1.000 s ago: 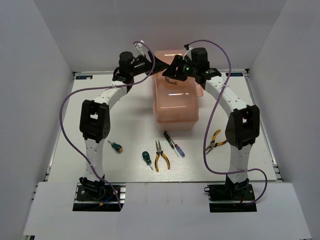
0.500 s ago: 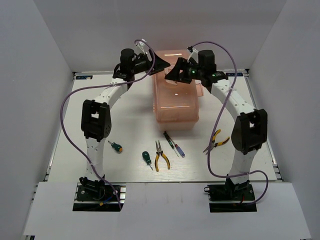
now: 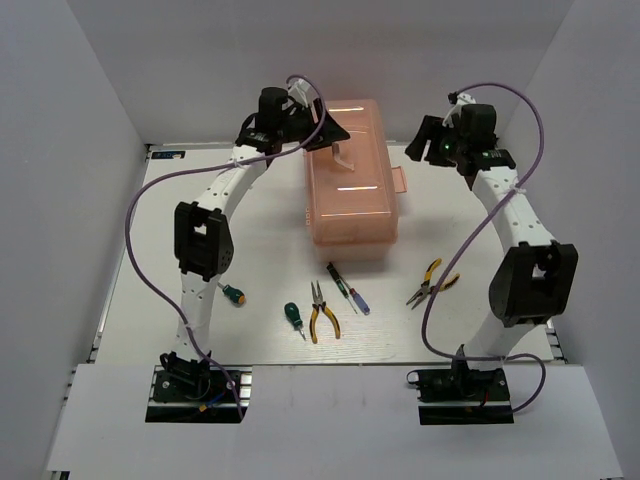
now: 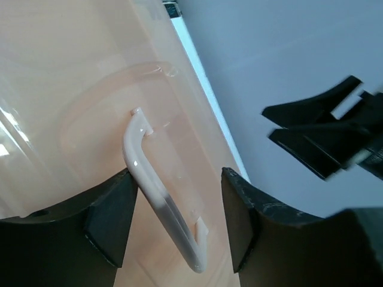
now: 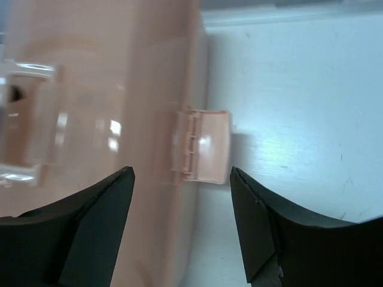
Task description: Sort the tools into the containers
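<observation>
The salmon-pink toolbox (image 3: 350, 205) stands shut at the table's middle back. My left gripper (image 3: 335, 138) is open over the lid, its jaws on either side of the raised pale handle (image 4: 157, 197); the handle lies against the left finger (image 4: 111, 221). My right gripper (image 3: 424, 146) is open and empty, to the right of the box, facing its latch (image 5: 200, 146). On the table in front lie an orange-green stubby screwdriver (image 3: 233, 293), a green stubby screwdriver (image 3: 292, 316), yellow pliers (image 3: 322, 312), a slim purple screwdriver (image 3: 348, 289) and a second pair of yellow pliers (image 3: 432, 280).
White walls close in the table on the left, back and right. Purple cables loop from both arms over the table sides. The right gripper's black fingers (image 4: 323, 137) show in the left wrist view, off the box's far side.
My right gripper has drawn back to the right, off the lid. My left gripper has moved only slightly over the lid and now straddles the handle.
</observation>
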Tool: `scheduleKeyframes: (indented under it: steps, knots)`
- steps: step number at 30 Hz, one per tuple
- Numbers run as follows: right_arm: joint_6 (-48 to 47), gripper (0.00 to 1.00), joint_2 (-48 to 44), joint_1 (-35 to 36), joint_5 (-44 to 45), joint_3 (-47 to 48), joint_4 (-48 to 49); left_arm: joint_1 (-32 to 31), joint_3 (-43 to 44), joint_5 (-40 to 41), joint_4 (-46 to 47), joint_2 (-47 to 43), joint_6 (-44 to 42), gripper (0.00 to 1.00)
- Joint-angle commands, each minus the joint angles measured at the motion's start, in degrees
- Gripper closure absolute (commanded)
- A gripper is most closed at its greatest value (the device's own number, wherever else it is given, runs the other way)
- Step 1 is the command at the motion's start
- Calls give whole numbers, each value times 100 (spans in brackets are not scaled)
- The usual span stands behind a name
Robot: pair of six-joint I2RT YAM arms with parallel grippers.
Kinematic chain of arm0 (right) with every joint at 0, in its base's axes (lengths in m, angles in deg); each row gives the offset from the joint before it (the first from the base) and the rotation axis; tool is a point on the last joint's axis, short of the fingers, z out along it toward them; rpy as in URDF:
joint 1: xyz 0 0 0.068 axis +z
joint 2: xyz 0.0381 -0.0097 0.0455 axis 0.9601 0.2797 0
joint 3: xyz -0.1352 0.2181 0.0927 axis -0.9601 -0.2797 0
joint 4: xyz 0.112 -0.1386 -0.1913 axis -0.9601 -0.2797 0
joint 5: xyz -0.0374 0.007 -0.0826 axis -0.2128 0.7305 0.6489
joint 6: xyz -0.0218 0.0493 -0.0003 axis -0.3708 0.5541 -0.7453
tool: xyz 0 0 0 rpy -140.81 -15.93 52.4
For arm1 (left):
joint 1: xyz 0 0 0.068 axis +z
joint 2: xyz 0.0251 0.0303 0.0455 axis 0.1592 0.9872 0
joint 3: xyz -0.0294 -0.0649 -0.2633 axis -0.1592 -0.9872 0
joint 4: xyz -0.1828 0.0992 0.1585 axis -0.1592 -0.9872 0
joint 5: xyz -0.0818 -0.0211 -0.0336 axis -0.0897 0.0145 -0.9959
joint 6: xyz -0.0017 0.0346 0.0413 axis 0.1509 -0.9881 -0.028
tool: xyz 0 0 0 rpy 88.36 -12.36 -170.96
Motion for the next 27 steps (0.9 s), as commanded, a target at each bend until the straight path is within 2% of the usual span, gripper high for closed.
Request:
scheduleKeyframes:
  steps: [1, 2, 8, 9, 11, 12, 15, 18, 24, 27]
  knots:
    - [113, 29, 529, -310, -196, -140, -432, -203, 296, 537, -1401, -4, -631, 32]
    - [157, 29, 609, -372, -572, -131, -441, -264, 296, 652, -1516, -74, -693, 37]
    - [237, 29, 1347, -540, -1163, 220, -300, -475, 349, 1391, -2177, -250, -1063, 55]
    - [272, 29, 1426, -549, -1252, 420, -300, -476, 297, 1444, -2177, -250, -1063, 63]
    - [421, 29, 1734, -557, -1507, 667, -204, -528, 296, 1524, -2177, -303, -1063, 74]
    - [456, 29, 1918, -540, -1734, 703, -108, -528, 296, 1576, -2177, -303, -1063, 84]
    - [597, 29, 2217, -514, -1824, 870, -28, -581, 419, 1576, -2177, -251, -1010, 99]
    - [711, 28, 2612, -522, -1938, 1080, 60, -634, 637, 1576, -2124, -181, -879, 100]
    - [764, 36, 2631, -628, -2166, 863, -71, -634, 876, 1629, -1993, -75, -685, 100]
    - [895, 54, 2675, -698, -2430, 687, 86, -634, 876, 1629, -1879, -75, -553, 100]
